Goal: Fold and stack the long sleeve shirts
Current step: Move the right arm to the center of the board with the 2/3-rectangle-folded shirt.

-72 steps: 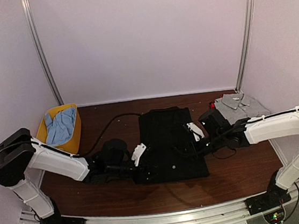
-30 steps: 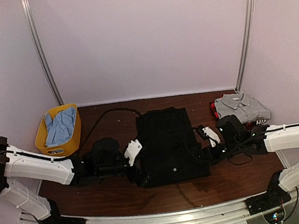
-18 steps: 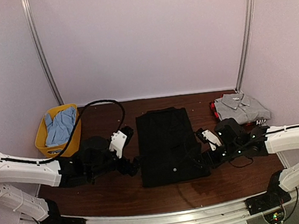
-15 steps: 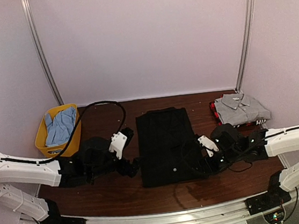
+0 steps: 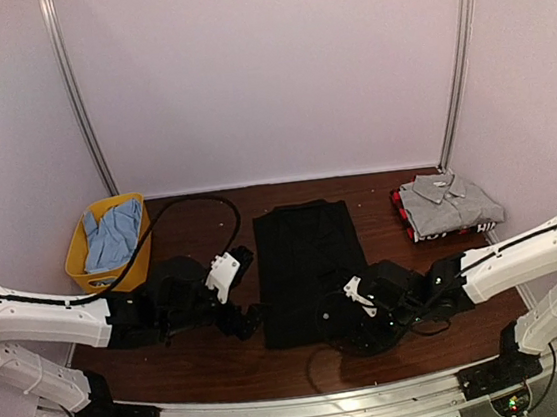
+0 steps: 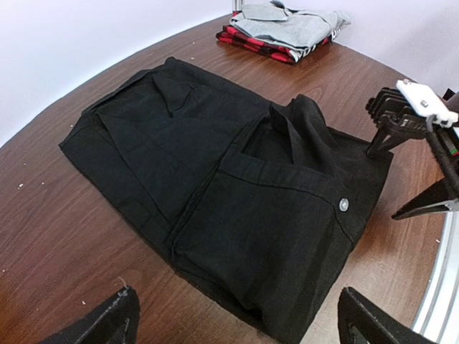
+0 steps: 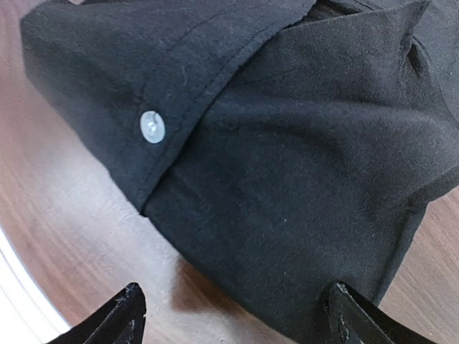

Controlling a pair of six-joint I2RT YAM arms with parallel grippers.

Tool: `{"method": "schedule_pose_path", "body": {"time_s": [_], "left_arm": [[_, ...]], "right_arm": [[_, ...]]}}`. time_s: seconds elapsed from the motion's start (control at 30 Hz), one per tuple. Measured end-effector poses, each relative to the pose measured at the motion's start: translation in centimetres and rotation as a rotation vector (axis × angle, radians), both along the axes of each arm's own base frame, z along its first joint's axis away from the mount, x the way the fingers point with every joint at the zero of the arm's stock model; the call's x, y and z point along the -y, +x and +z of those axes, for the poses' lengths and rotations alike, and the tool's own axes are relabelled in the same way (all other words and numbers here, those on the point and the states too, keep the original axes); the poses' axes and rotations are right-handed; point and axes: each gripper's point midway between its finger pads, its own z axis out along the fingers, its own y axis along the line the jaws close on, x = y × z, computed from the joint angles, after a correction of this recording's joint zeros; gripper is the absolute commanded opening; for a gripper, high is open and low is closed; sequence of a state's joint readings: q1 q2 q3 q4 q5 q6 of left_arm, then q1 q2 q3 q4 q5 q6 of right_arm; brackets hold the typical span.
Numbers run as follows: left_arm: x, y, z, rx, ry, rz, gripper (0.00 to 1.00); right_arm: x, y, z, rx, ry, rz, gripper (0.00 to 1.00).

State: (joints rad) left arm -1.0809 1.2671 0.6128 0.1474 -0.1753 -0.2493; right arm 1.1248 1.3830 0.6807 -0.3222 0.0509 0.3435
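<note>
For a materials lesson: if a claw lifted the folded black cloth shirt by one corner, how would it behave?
The folded black cloth shirt would probably sag and unfold: its layers lie loose. Pushed, it likely bunches, lying flat on the brown wooden table.

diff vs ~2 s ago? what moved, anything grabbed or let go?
Left gripper pulled back leftward off the black shirt and is open beside it. Right gripper moved from the shirt's right edge to its near right corner, open, holding nothing. The shirt's near end looks slightly narrower. Unchanged: grey shirt, yellow basket.
</note>
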Motion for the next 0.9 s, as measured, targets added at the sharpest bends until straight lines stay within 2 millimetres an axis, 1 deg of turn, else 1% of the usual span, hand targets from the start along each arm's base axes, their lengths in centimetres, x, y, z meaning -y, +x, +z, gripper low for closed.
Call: {"method": "schedule_pose_path", "body": {"time_s": [0.07,0.13,0.37,0.4,0.47,0.57,0.63,0.73,0.83,0.9], "left_arm": [[0.2,-0.2,-0.1,-0.010,-0.003,-0.012,0.98],[0.3,-0.3,-0.2,-0.016,-0.003,-0.021,0.98],[0.9,-1.2,-0.9,-0.048,-0.002,-0.077,0.98],[1.1,-1.4,-0.9,-0.053,-0.005,-0.091,0.98],[1.3,-1.9,-0.9,-0.059,-0.012,-0.119,0.98],[1.5,-2.7,-1.0,-0.073,-0.018,-0.167,0.98],[1.5,-3.4,-0.8,-0.078,-0.028,-0.202,0.98],[1.8,-4.2,0.6,-0.062,-0.061,-0.250,0.98],[2.1,-5.1,1.4,-0.047,-0.076,-0.292,0.98],[2.4,-5.9,1.2,-0.046,-0.065,-0.316,0.98]], "right_arm": [[0.1,0.2,-0.5,0.020,-0.041,-0.003,0.86],[0.1,0.3,-0.9,0.034,-0.074,-0.001,0.82],[0.6,0.6,-2.1,0.060,-0.154,-0.007,0.60],[0.6,0.6,-2.2,0.061,-0.164,-0.008,0.55],[0.7,0.5,-2.4,0.067,-0.178,-0.009,0.40],[0.8,0.3,-2.7,0.076,-0.197,-0.018,0.21],[0.9,0.1,-2.8,0.083,-0.206,-0.023,0.14],[0.8,-0.3,-3.0,0.094,-0.219,-0.015,0.00],[0.5,-0.9,-3.0,0.098,-0.220,-0.005,0.00],[0.3,-1.4,-3.0,0.095,-0.218,0.009,0.00]]}}
